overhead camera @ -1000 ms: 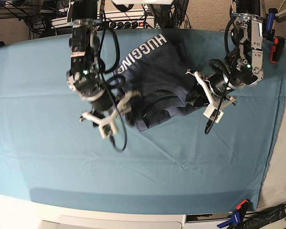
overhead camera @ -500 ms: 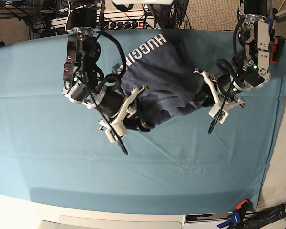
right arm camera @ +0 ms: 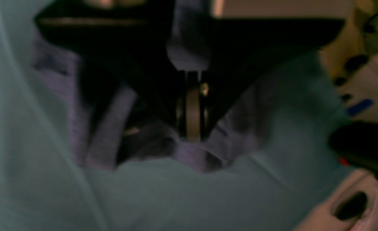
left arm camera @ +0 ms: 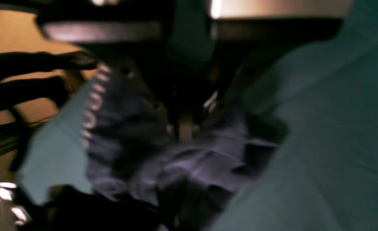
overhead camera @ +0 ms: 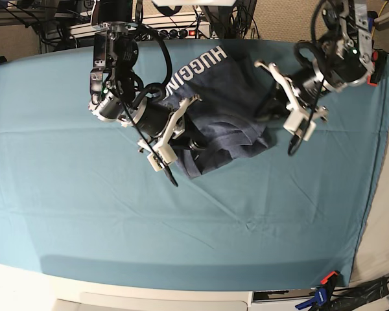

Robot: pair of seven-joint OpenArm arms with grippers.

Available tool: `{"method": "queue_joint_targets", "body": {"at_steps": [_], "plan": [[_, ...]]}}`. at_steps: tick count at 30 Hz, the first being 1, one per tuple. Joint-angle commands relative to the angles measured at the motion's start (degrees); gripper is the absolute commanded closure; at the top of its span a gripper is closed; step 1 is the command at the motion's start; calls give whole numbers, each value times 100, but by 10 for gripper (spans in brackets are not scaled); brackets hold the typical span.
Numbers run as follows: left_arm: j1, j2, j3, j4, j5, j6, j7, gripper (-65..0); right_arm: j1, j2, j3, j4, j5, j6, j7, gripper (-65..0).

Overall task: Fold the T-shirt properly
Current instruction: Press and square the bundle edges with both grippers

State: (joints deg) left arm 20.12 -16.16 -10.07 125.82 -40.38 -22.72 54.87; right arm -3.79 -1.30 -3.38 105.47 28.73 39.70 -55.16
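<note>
The navy T-shirt (overhead camera: 227,97) lies bunched at the back middle of the teal cloth, its white "HUGGING" lettering (overhead camera: 196,68) facing up at the far left. My right gripper (overhead camera: 193,139), on the left in the base view, is shut above the shirt's near folded edge. In the blurred right wrist view the jaws (right arm camera: 192,128) are closed with shirt fabric (right arm camera: 105,128) below them. My left gripper (overhead camera: 267,107) is at the shirt's right edge. In the blurred left wrist view its jaws (left arm camera: 185,128) meet above crumpled shirt fabric (left arm camera: 192,166).
The teal table cloth (overhead camera: 84,214) covers the table, with a small wrinkle (overhead camera: 249,225) near the front. Cables and a power strip (overhead camera: 175,29) run along the back edge. Clamps (overhead camera: 321,291) hold the cloth at the front right corner.
My left gripper has moved back and up along the shirt's right side. My right gripper has shifted back and up over the shirt. The shirt's near edge has hardly changed.
</note>
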Motion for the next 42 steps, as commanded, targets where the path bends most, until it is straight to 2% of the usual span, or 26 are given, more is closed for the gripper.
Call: {"method": "queue_joint_targets", "body": {"at_steps": [1, 6, 13, 15, 17, 27, 37, 42], "plan": [[9, 33, -20, 79, -103, -13, -133, 0, 94, -28, 7, 101, -24, -15, 297, 0], [118, 111, -20, 72, -101, -31, -131, 0, 98, -28, 7, 101, -728, -229, 688, 0], [118, 175, -20, 72, -79, -52, -133, 0, 127, -28, 4, 74, -909, -229, 857, 0], [118, 205, -20, 72, -79, -94, -133, 0, 179, -31, 4, -39, -977, -361, 859, 0], [118, 203, -20, 72, -79, -94, -133, 0, 258, -33, 4, -275, -1025, -481, 931, 0], [116, 203, -20, 72, -81, -94, -131, 0, 868, -28, 4, -1633, -1386, -479, 1329, 0], [114, 201, -20, 72, -70, -98, -133, 0, 1316, -26, 7, -1823, -1425, -481, 1368, 0], [68, 138, -33, 72, 490, -129, -236, 0, 1644, 44, 11, -1670, -1421, -481, 1141, 0]]}}
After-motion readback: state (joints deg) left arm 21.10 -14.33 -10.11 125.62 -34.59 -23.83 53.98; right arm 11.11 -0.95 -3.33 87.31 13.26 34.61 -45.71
